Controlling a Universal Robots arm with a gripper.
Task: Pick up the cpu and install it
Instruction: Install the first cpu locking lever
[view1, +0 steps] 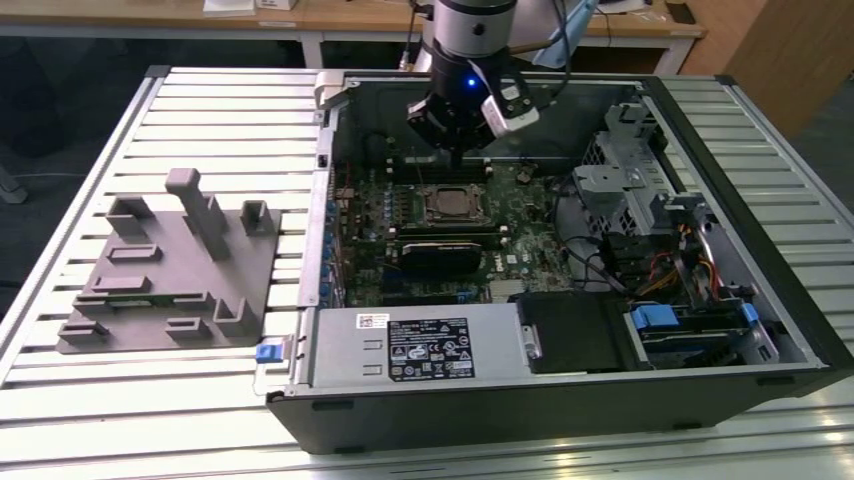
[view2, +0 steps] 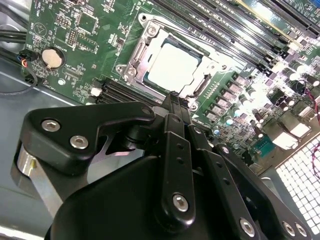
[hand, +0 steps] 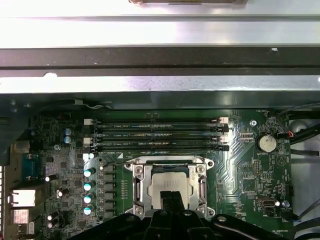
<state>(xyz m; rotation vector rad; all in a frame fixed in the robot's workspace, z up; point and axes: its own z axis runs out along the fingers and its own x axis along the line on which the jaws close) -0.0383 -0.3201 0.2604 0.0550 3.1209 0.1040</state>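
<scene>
I am looking at an opened computer case (view1: 561, 400) lying on its side on a slatted metal table (view1: 200, 400). My arm's gripper (view1: 454, 150) hangs inside the case, just above the motherboard (view1: 534, 235). In the second wrist view the gripper (view2: 174, 96) has its two black fingers pressed together, holding nothing, with their tips hovering near the edge of the socket frame (view2: 150, 37).

The cpu (view2: 172, 67), a small pale silver square, already lies seated flat inside that frame; in the first wrist view the cpu (hand: 167, 184) sits centred in the metal socket frame (hand: 134, 186), partly covered by the fingertips in front of it. In the exterior view the cpu (view1: 449, 201) is directly below the gripper.

Rows of memory slots (hand: 155, 134) run alongside the socket (a round coin battery (hand: 266, 143) sits farther off on the board). On the exterior view's left, right beside the case, a grey plastic tray (view1: 167, 290) rests on the table.
</scene>
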